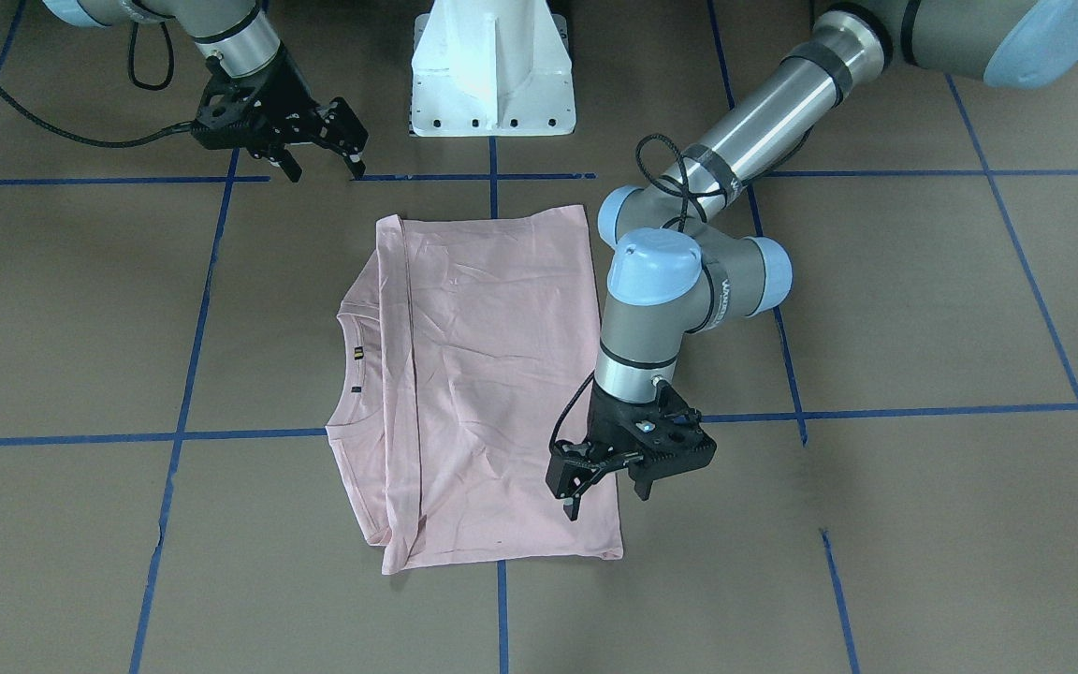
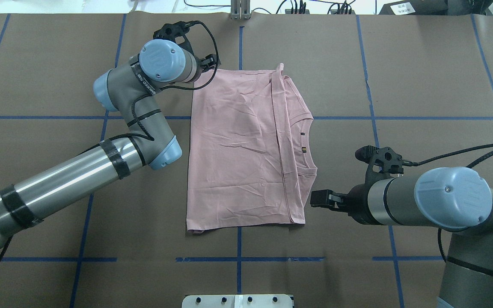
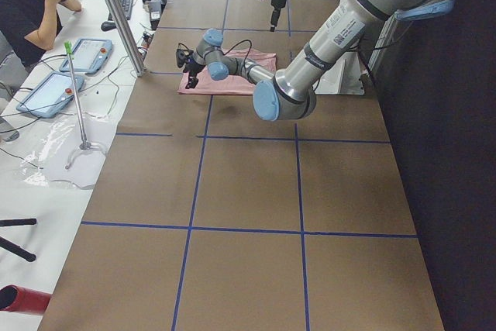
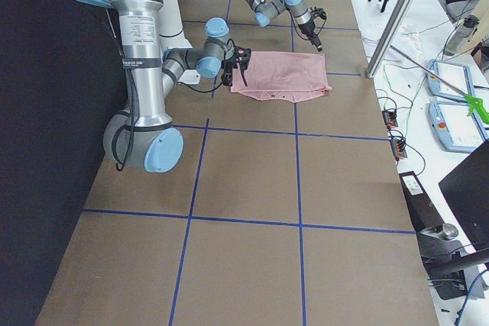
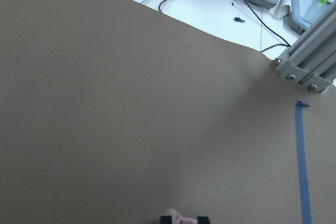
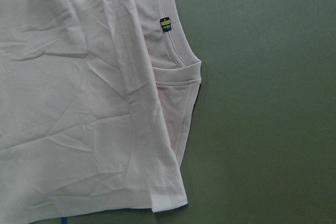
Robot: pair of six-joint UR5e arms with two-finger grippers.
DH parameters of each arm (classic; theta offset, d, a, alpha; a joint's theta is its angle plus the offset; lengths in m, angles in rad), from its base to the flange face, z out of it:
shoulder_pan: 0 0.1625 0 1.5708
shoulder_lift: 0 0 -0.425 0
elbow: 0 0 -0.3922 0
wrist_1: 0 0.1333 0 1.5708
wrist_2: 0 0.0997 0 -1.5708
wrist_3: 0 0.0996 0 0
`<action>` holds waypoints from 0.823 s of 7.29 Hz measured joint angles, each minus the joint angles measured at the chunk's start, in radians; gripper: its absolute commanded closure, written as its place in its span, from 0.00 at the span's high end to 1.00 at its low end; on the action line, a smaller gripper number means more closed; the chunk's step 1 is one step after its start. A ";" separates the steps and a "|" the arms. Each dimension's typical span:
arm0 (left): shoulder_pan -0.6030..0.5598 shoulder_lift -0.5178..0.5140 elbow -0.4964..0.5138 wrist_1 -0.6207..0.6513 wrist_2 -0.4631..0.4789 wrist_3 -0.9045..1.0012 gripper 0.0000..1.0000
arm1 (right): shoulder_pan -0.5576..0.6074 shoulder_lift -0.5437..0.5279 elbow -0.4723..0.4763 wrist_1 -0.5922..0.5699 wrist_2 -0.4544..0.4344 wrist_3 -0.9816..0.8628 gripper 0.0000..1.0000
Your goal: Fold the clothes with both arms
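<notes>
**Left over far corner, right not on cloth yet**

T-shirt [image 2: 238, 149] is lying flat mid-table [image 2: 422, 64], about midway between the robot-side and operator-side edges. It's already folded to a rough rectangle, with the collar [image 2: 308, 141] pointing to the robot's right and the print not showing.

Left gripper [image 5: 184, 219] is hovering over the shirt corner that's toward the operator-side edge, on the robot's left. Its wrist view is showing a nub of pink between the open tips, so I'm reading it as not clamped on cloth. Right gripper [image 1: 325, 172] is hanging with jaws spread and carrying nothing. It's just off the shirt's robot-side right corner, below the collar, and not touching the fabric.

My read on doing this step well:
- Each gripper is needing to drop onto its own corner and catch every layer there, not only the top one.
- Both should then be lifting together, low over the table.
- They should be keeping the cloth taut between them, so the folded-over layer isn't sliding open or bunching.
</notes>
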State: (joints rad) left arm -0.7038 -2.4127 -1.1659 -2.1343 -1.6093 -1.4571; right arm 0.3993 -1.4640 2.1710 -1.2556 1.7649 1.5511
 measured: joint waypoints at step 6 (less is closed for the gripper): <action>0.335 0.315 -0.702 0.533 -0.060 -0.535 0.97 | 0.025 0.001 -0.001 -0.002 -0.001 -0.003 1.00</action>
State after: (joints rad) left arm -0.3691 -2.0980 -1.8674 -1.6011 -1.6688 -1.9919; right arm 0.4241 -1.4634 2.1701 -1.2577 1.7641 1.5478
